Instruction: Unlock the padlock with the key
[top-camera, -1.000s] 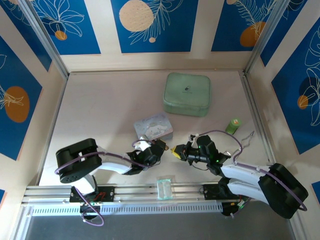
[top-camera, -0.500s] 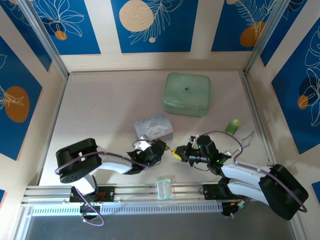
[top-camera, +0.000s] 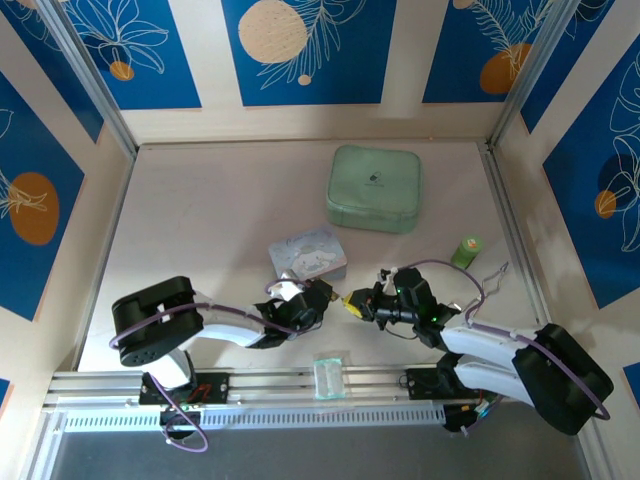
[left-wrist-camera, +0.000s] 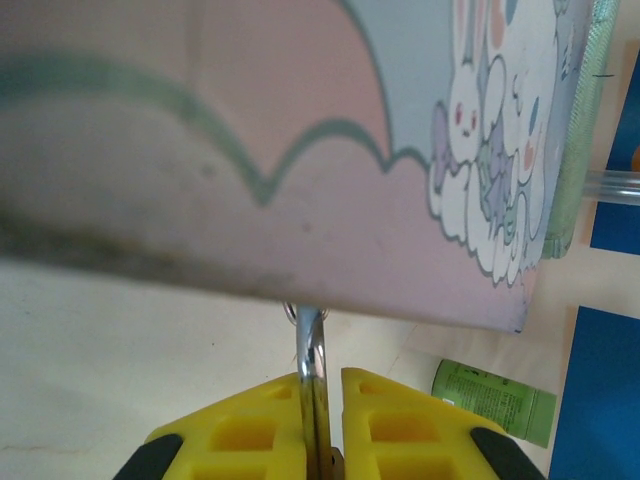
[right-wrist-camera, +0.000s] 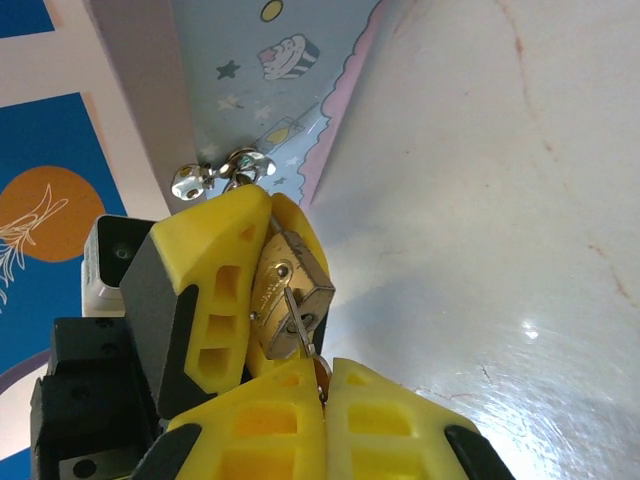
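The jaws of the right gripper (right-wrist-camera: 322, 378) are closed on the key (right-wrist-camera: 297, 326), whose tip is seen at the bottom face of the padlock (right-wrist-camera: 288, 284); how far it is pushed in cannot be told. The silver shackle is clamped between the jaws of the left gripper (left-wrist-camera: 322, 385), and the brass body is seen sticking out from between the yellow fingers (left-wrist-camera: 395, 410). Both grippers are met tip to tip near the middle of the near edge of the table (top-camera: 200, 220). Just behind them a cartoon-printed tin (top-camera: 308, 252) is placed. A small green bottle (top-camera: 466, 250) is found towards the right edge, and a pale green pouch (top-camera: 373, 188) towards the far edge.
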